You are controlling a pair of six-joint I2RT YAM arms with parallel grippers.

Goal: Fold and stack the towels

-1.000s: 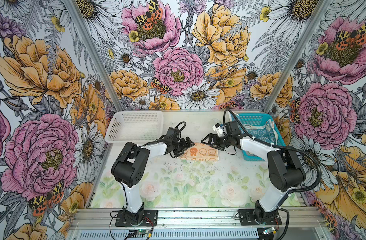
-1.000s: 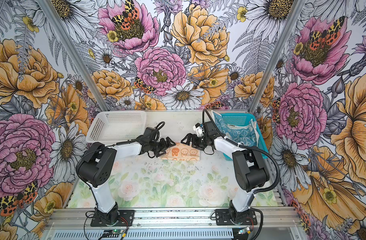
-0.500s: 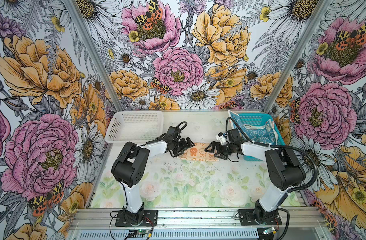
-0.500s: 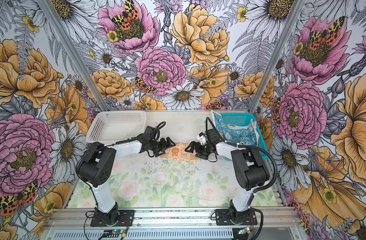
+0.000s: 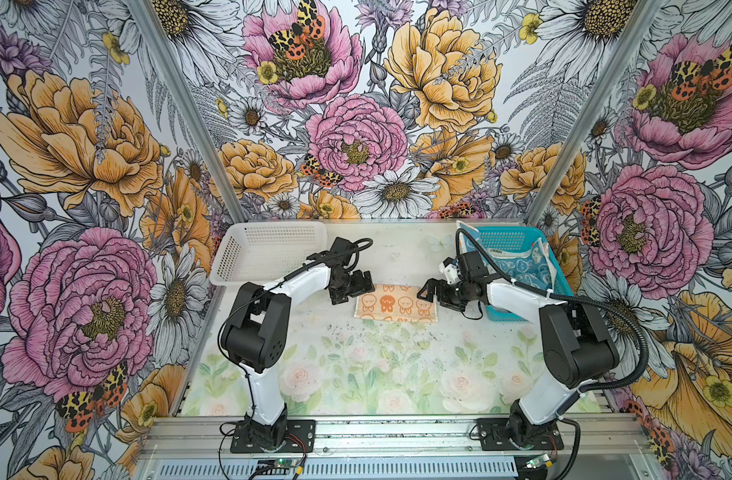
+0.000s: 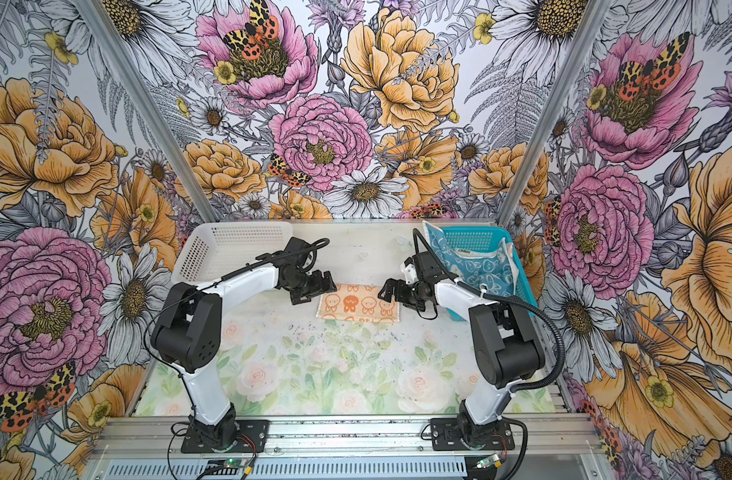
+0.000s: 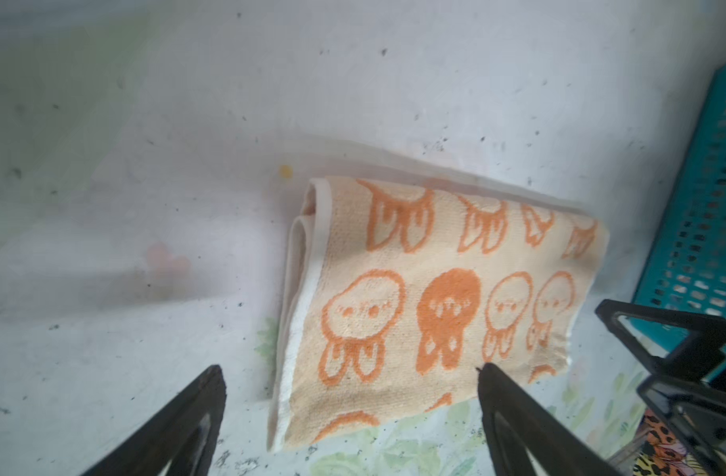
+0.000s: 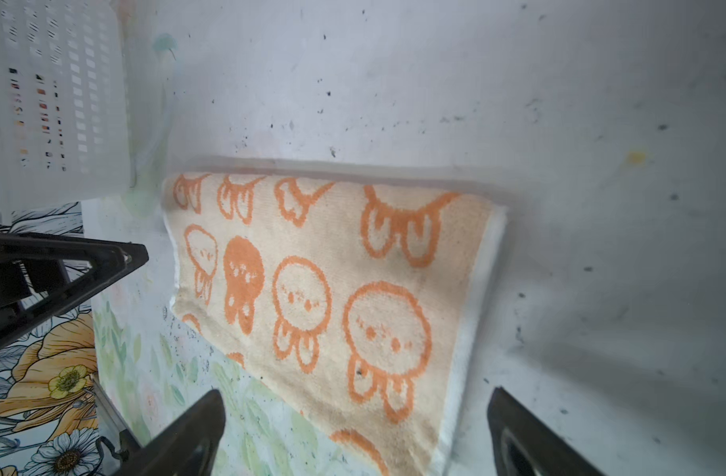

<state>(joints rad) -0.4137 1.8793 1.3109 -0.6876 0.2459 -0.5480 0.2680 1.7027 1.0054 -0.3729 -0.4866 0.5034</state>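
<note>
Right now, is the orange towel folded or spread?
Folded: the orange towel shows doubled white-edged layers at one end in the left wrist view.

1. Blue towel [image 5: 522, 266] in the teal basket [image 5: 506, 240], at the tabletop's far right corner: the right arm [image 5: 518, 297] partly hides it in both top views, and how many cloths lie there cannot be told.
2. Orange towel [image 7: 435, 288]: the top layer covers the folded layers underneath.
3. Left wrist view: the left gripper [image 7: 349, 369] shows only its fingers [image 7: 180, 424], which run off the frame, as does the teal basket.
4. Right wrist view: the white basket [image 8: 56, 103] is blurred and cut off, and so is one corner of the orange towel.
</note>
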